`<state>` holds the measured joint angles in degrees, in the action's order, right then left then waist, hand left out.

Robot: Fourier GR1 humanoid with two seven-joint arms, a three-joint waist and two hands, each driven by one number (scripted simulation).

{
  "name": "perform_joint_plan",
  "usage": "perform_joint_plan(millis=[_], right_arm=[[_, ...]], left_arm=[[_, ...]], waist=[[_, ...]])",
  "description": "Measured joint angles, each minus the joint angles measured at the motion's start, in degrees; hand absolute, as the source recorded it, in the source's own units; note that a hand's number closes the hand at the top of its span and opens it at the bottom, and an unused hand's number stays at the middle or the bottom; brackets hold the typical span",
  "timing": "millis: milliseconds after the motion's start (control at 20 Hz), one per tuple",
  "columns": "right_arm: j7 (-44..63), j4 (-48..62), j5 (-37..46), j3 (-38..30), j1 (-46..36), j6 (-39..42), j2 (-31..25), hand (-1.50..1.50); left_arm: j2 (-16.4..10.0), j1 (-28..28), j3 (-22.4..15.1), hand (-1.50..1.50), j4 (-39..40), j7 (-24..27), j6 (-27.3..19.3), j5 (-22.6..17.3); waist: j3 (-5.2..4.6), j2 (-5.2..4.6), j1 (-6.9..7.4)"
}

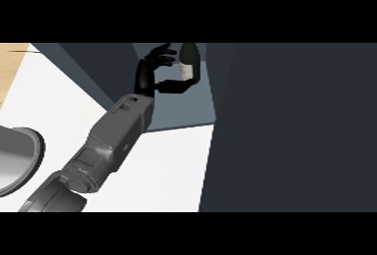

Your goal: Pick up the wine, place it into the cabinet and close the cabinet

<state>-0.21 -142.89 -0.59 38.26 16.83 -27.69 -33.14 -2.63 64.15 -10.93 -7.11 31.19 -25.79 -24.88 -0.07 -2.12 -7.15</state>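
- We log the left hand open beside the wine bottle, up at the dark cabinet.
- White counter below; grey dish at its left edge.

A white counter spreads out below the fingers and to their left. Well below them and far to the left, a round grey metal bowl sits on it, cut off by the view's edge. Left of the fingers, at about their height, a pale wooden strip borders the counter. A dark blue-grey band runs between that strip and the fingers.
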Motion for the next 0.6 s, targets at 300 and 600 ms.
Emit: perform_joint_plan(millis=[300,600], right_arm=[[-1.4,0.0,-0.2,0.0,0.9,0.9,-0.4,-1.5],[-1.8,0.0,-0.4,-0.4,0.9,1.3,-0.4,-1.5]], left_arm=[[-1.3,1.9,0.0,-1.5,2.4,0.0,-2.6,0.9],[-1.8,3.1,1.2,-1.5,1.7,1.4,0.7,0.1]], waist=[[-0.02,-0.13,-0.38],[-0.12,-0.26,-0.31]])
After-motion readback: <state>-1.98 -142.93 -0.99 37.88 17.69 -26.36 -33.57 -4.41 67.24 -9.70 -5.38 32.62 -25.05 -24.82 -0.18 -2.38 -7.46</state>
